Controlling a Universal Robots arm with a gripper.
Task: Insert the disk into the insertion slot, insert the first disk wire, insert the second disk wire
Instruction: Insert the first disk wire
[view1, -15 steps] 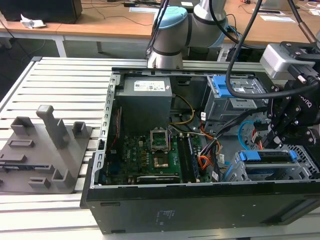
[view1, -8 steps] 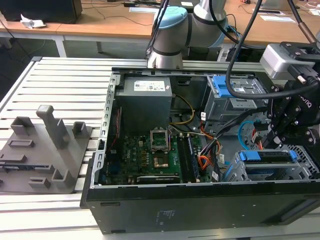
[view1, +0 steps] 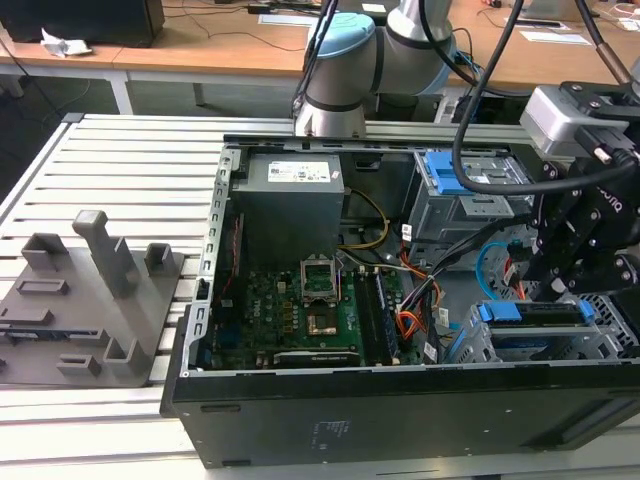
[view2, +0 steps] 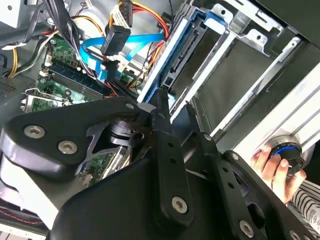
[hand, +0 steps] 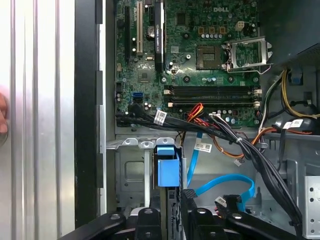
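Exterior view, starting from its left: a grey moulded fixture (view1: 90, 290) sits on the slatted table (view1: 130, 155), just beside the open computer case (view1: 400, 420). Inside the case lies the green motherboard (view1: 300, 300), with the grey power supply (view1: 290, 195) behind it.

Toward the exterior view's right, the first disk wire (view1: 408, 323) curls in orange-red loops at the board's edge. The second disk wire (view1: 490, 262) arcs in a light blue loop just past it.

Next comes the disk (view1: 530, 314) in its blue frame. It is seated in the insertion slot (view1: 500, 352), the silver perforated cage at the case's corner. The gripper (view1: 565, 285) hangs right over it.

In the first wrist view the fingers (hand: 150, 220) are part open, one on each side of the disk, and they are not clamped on it. In the second wrist view the disk's connector strip (view2: 184, 50) is bare, and both wires lie apart from it.

Off beyond the case, in that same view, a person's hand (view2: 270, 167) rests on a round black knob (view2: 289, 154) with a blue ring.
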